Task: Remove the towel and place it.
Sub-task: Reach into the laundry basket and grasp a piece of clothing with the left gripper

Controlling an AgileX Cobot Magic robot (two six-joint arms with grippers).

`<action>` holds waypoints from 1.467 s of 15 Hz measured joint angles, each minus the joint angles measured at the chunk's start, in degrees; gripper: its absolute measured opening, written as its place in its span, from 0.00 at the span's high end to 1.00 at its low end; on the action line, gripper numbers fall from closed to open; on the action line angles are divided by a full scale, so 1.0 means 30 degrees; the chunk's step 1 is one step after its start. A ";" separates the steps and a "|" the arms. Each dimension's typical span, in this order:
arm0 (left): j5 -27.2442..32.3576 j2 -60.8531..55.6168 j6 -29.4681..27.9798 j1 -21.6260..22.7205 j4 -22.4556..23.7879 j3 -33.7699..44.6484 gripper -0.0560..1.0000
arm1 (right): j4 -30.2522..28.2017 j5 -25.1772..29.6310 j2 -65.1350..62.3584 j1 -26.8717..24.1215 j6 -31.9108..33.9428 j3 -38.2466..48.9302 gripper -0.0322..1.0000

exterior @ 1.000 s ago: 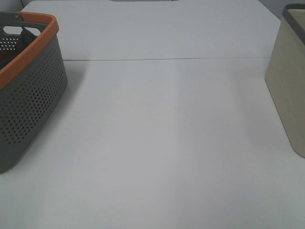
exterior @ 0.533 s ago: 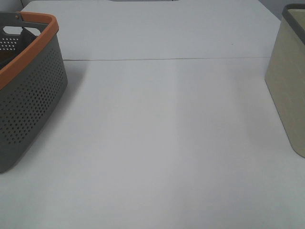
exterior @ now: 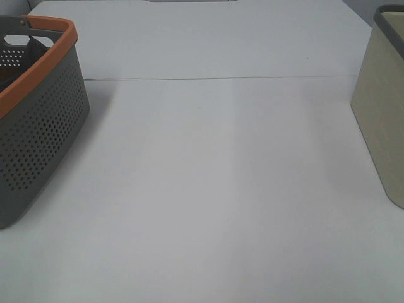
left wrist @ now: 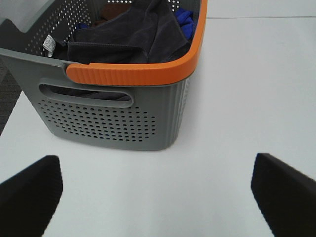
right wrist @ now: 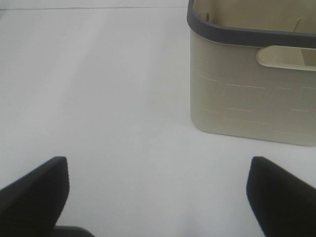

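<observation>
White table (exterior: 221,189) bears towel (left wrist: 133,34) in gray basket (left wrist: 108,123), beige bin (right wrist: 247,98) opposite (all jaws apart).

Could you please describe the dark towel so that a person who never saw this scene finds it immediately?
Find the grey perforated basket with the orange rim at the left of the white table. The towel is the dark cloth heaped inside it. Its near-black colour and stitched hem set it apart from the bright blue cloth beside it.
</observation>
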 joint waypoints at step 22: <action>0.3266 1.2357 0.3705 0.0000 0.0134 -1.0447 0.02 | 0.0000 0.0000 0.0000 0.0000 0.0000 0.0000 0.12</action>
